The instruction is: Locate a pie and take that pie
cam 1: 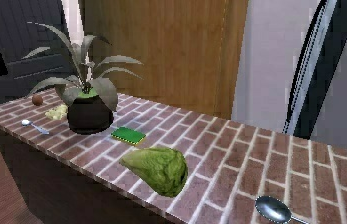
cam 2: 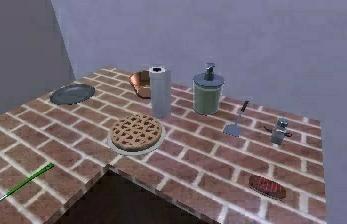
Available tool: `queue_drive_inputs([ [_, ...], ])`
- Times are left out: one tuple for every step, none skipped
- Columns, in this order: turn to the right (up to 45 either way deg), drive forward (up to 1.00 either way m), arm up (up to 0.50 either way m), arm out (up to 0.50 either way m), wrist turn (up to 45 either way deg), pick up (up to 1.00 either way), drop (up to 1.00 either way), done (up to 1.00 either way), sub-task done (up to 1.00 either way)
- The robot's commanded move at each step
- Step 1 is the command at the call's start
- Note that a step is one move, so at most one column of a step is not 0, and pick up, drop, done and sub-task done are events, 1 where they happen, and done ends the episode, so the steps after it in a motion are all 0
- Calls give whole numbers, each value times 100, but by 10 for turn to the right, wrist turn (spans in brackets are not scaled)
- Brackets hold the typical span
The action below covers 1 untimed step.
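**A:** Where is the pie sitting?

**B:** The round, brown, lattice-topped pie (cam 2: pixel 136 132) is lying flat on the red-brick worktop (cam 2: pixel 196 150), close to the inner edge. I'm judging that it is sitting there because that spot is the easiest to reach.

**A:** Is anything crowding it?

**B:** A tall white paper-towel roll (cam 2: pixel 159 92) is standing upright just beside it at one o'clock, so a long reach is risking a knock. A copper-coloured bowl (cam 2: pixel 136 80) is resting behind at twelve. A grey-green pump jar (cam 2: pixel 208 93) is standing farther off at two, and a flat grey round dish (cam 2: pixel 72 94) is lying at ten. A thin green stick (cam 2: pixel 29 182), possibly a pencil, is lying at eight, well apart.

**A:** And the tool?

**B:** I'm unable to tell whether it is released or clenched.
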Motion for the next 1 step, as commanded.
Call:
queue_drive_inputs([
  [0,0,50,0,0,0,0,0,0],
])
